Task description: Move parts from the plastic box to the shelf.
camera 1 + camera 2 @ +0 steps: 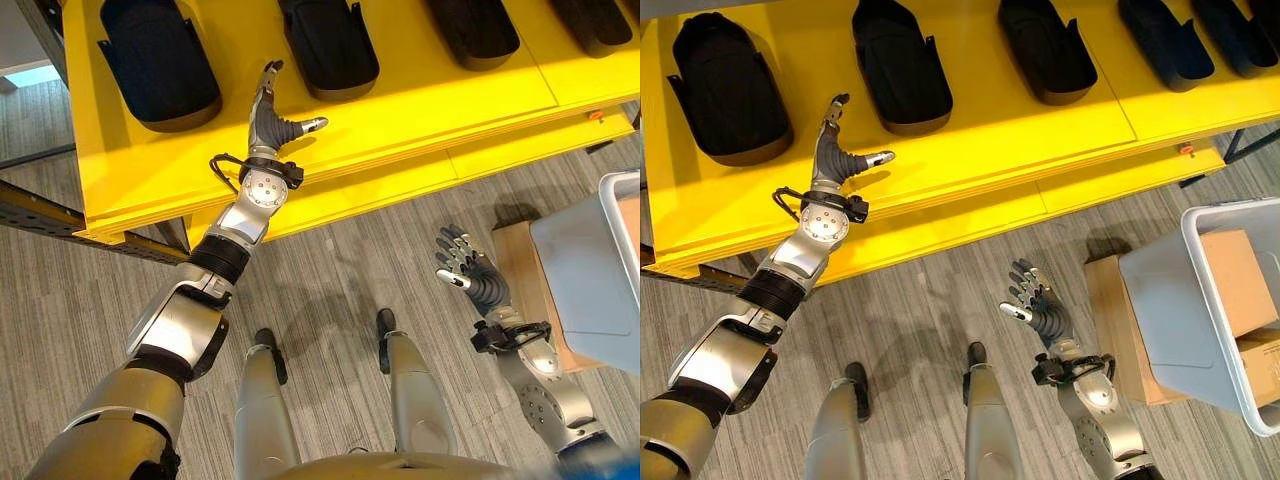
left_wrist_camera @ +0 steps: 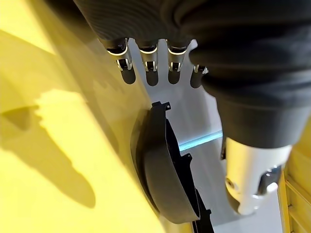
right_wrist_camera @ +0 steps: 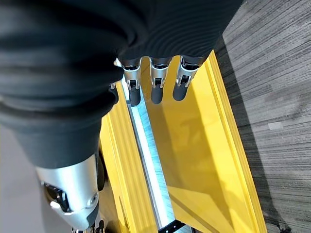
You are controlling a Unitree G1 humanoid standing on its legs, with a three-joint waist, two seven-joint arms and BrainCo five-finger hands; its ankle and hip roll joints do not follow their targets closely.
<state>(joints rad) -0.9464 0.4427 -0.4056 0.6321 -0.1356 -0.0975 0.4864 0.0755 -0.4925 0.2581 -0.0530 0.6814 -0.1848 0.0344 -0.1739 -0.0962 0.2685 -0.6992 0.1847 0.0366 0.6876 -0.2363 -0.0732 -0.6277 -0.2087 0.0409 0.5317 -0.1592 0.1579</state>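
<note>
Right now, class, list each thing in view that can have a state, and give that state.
Left hand: open, empty, over the yellow shelf.
Right hand: open, empty, above the floor.
Black parts: lying in a row on the shelf.
Plastic box: tilted, resting on cardboard boxes.

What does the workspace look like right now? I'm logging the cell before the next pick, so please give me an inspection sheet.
Surface: yellow shelf, parts in a row.
Job's things: black parts on the shelf; grey plastic box on cardboard at the robot's right.
Clutter: cardboard boxes in and under the plastic box.
Hands: left hand open over the shelf, empty; right hand open over the floor, empty.
Cables: black loops at both wrists.
Surroundings: grey floor.
</note>
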